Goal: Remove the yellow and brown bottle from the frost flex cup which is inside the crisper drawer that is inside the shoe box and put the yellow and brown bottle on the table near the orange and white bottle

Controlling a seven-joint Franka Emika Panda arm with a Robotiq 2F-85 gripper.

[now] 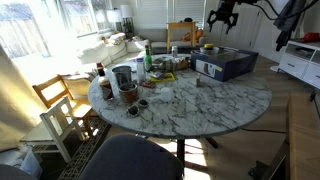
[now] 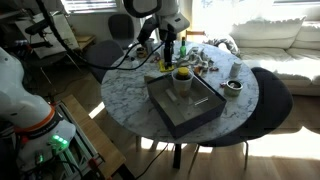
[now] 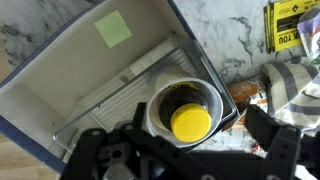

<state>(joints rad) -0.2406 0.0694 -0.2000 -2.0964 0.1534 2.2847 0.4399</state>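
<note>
yellow and brown bottle (image 3: pixel 191 122) stands upright in the frost flex cup (image 3: pixel 216 98), yellow cap up, brown part just visible inside the cup rim. Same bottle shows in an exterior view (image 2: pixel 183 73), poking above the cup (image 2: pixel 183 84). Cup sits in the clear crisper drawer (image 3: pixel 110 100), toward one end of it. The drawer lies inside the shoe box (image 3: pixel 55 75), navy outside, pale inside, with a green sticky note (image 3: pixel 113 28) on the floor. Hand (image 3: pixel 195 145) is above the cup, fingers (image 3: pixel 100 155) spread wide either side of it, nothing gripped, no contact with the bottle. In both exterior views the hand (image 1: pixel 222 22) (image 2: pixel 170 48) hangs clear above the box. Shoe box (image 1: pixel 225 68) (image 2: pixel 185 120) sits close to the bench (image 1: pixel 200 105) edge, with one corner near the rim in an exterior view. Bare marble is open across the bench middle and the edge beside the box. The opposite bench edge is crowded: metal can (image 1: pixel 122 77), small bottles, bowl (image 2: pixel 232 88). In the wrist view a striped cloth (image 3: pixel 295 85) and a yellow-label item (image 3: pixel 290 25) lie just outside the box wall. Wooden chair (image 1: pixel 60 100) stands off the bench edge.
</note>
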